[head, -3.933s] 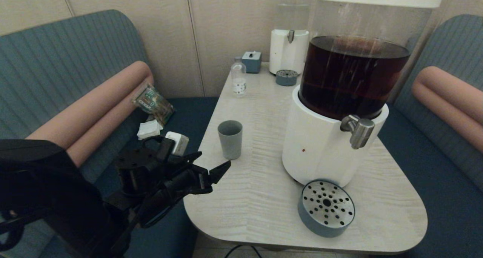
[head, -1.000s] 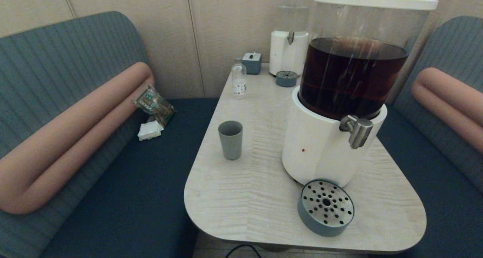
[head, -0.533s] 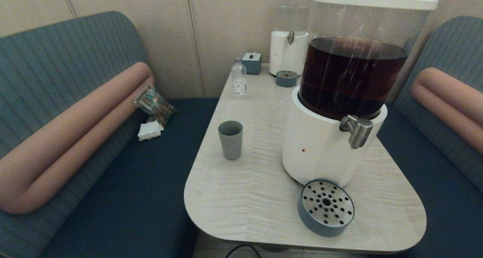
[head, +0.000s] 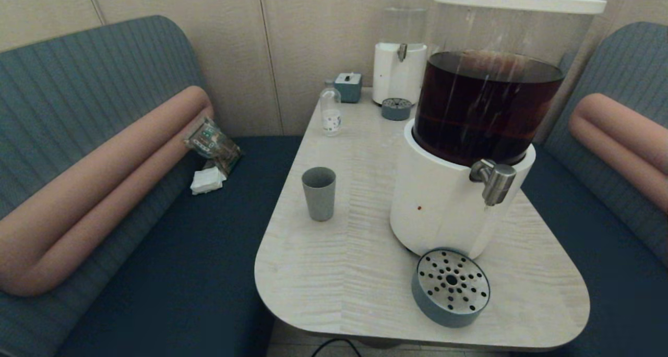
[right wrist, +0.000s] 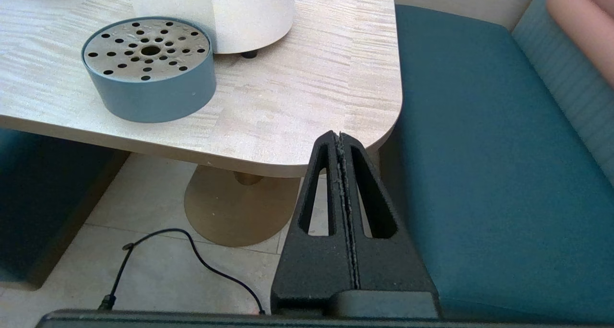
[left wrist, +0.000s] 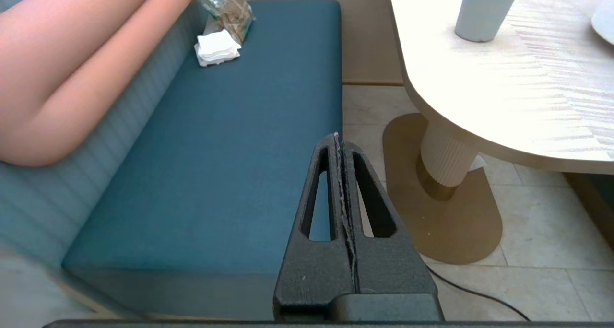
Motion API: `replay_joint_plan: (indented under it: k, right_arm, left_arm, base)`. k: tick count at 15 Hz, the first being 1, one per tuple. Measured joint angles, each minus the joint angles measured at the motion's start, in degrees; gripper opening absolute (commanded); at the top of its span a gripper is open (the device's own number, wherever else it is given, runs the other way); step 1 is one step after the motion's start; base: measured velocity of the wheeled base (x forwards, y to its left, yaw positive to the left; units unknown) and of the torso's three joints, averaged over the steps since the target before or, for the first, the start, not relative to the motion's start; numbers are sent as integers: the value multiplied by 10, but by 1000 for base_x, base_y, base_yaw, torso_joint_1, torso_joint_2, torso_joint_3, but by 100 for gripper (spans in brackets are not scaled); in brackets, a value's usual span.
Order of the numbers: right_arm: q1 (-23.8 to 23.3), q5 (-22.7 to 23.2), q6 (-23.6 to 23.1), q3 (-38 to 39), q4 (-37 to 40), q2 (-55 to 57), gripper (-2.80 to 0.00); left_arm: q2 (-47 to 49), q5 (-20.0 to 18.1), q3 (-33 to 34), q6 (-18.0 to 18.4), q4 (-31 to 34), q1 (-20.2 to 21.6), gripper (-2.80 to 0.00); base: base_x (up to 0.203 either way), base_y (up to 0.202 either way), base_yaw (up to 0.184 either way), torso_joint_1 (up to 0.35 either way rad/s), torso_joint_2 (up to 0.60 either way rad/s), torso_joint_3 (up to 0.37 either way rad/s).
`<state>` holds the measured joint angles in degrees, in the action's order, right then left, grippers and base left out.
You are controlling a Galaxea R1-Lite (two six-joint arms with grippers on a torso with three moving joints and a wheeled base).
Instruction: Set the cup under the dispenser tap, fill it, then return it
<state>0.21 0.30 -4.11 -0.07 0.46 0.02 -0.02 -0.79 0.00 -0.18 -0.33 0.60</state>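
Left arm withdrawn from head view since earlier frame. Left gripper [left wrist: 341,141] parked above table height, fingers pressed together, empty. Right gripper [right wrist: 339,138] likewise closed, by the table's [head: 365,190] near right corner. Cup [head: 319,193] upright on table's left side, well apart from dispenser tap [head: 493,179]; left gripper judged nearer.

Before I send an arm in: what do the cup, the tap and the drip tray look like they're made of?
Cup: looks like matte plastic, even grey-blue, no shine; could be ceramic. Tap: brushed metal, with a soft silver sheen. Drip tray: perforated metal-looking top plate in a matte blue ring, probably plastic. Both grippers, left and right, are shut and above table height.
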Motion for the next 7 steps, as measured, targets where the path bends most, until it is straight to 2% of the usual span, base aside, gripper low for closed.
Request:
replay_joint_plan:
  k: [7]
  right_arm:
    - [0,-2,31,1,-7,0,-280]
  left_arm:
    - [0,0,0,0,0,0,-280]
  base:
    - [0,0,0,0,0,0]
